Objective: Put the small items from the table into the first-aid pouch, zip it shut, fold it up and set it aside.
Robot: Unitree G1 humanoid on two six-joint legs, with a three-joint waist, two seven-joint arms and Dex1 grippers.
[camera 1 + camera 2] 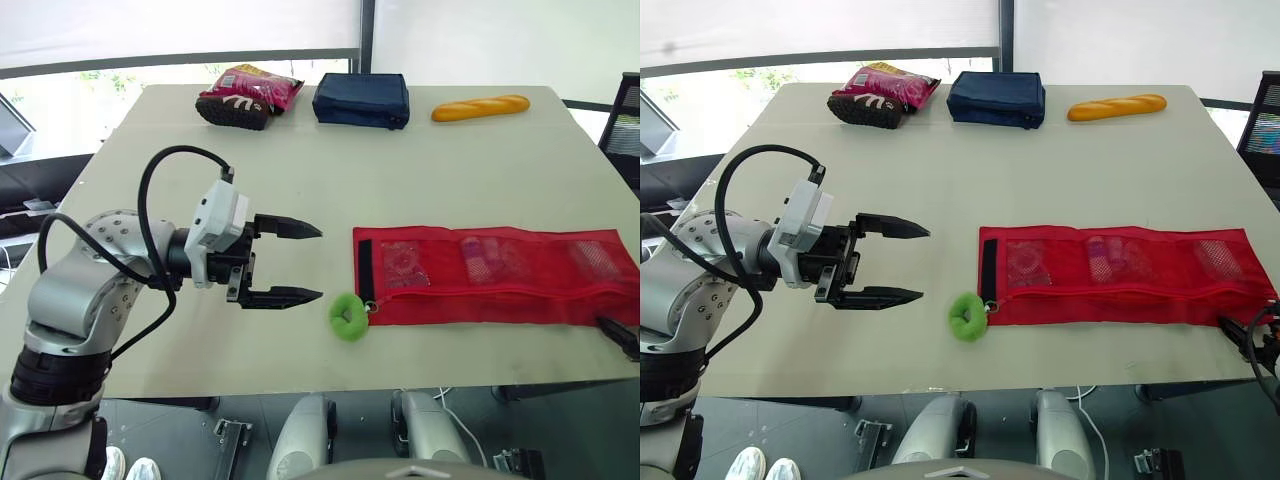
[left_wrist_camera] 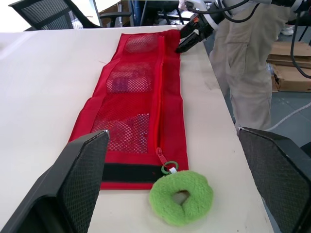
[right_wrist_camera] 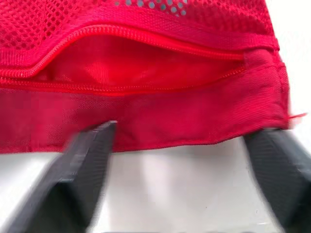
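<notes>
Pouch [image 1: 490,285] lies flat and unfolded on the near right part of the table [image 1: 400,180], long side running left-right. Mesh pockets look loaded and I see no loose small items near it. Snack bag [image 1: 250,92], blue case [image 1: 362,100] and bread [image 1: 480,107] sit along the far edge, well apart.

I read this as the zip step. Slider [image 2: 162,156] is at the pouch's left end with the green ring [image 1: 348,316] clipped to it. The ring rests on the table just off the pouch's near left corner. In the right wrist view the zip [image 3: 146,41] gapes at the right end, so it isn't shut.

Left gripper [image 1: 320,263] hovers just left of the ring, pointing at it, jaws wide and empty. Right gripper [image 1: 620,336] is at the pouch's near right corner. Its fingers are spread to either side of the hem, not clamped.

Next move as I see it:
- Right leaves that corner and lifts away, open, over the pouch.
- Left drops to the right, past the ring, and closes on the pouch's left edge at the black strip.
- Left then stays at the pouch's left end.

The ring is soft, so I want a grip on the black strip instead.
</notes>
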